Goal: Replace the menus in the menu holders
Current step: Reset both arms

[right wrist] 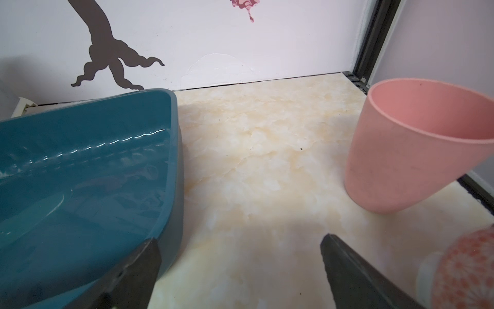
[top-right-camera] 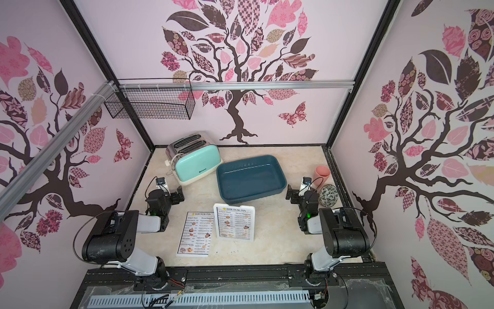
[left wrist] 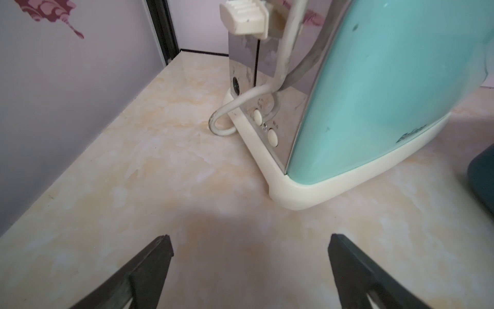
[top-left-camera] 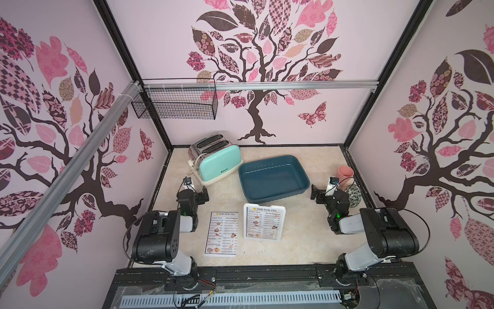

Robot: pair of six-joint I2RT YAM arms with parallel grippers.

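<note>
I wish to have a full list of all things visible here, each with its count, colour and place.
loose menu: one, white, flat on the table, beside the holder on the left arm's side
mounted menu: one, white, in the holder
holder: one, white, upright, front centre
toaster: one, mint and chrome, back left
tub: one, dark blue, back centre, nothing in it
cup: one, pink, right edge
bowl: one, patterned, near the cup
basket: one, black wire, on the wall rail
left gripper: one, black, open, near the toaster
right gripper: one, black, open, between tub and cup
</note>
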